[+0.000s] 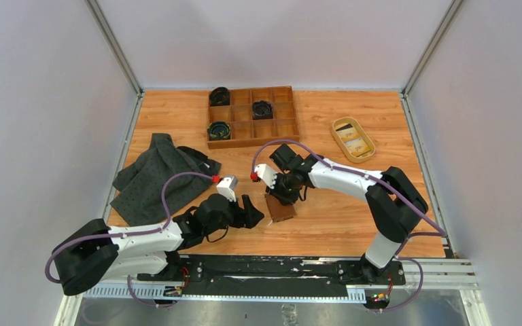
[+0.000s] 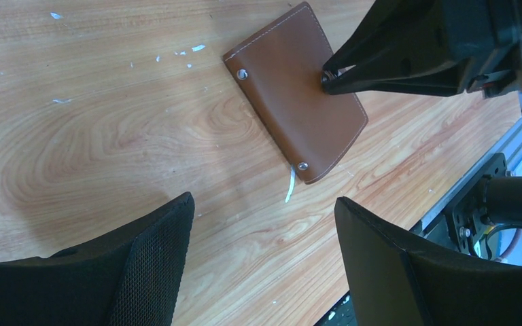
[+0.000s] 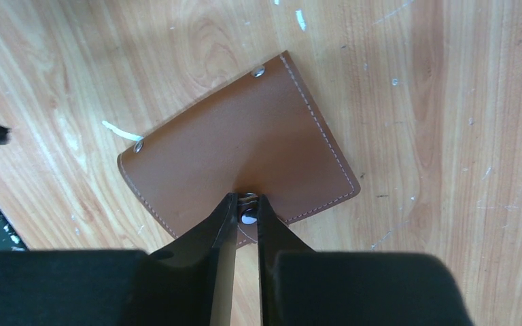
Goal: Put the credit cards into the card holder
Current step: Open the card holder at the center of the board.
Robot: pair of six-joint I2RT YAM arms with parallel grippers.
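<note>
READABLE TEXT: none you can make out in any view | credit cards (image 1: 353, 138) in the tan dish (image 1: 335, 128): dark marks on their faces, too small for you to read | card holder (image 3: 245, 146): leather face shows you no legible mark

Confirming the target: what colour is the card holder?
Plain brown leather with pale edge stitching; the card holder shows best in the right wrist view.

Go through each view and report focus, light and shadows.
Top external view: even, soft light, whole table sharp, shadows faint. Left wrist view: card holder crisp, left pincer dark and soft-edged, with a dim shadow on the wood beside it. Right wrist view: the holder's stitching sharp, right pincer black and blurred near the lens.
</note>
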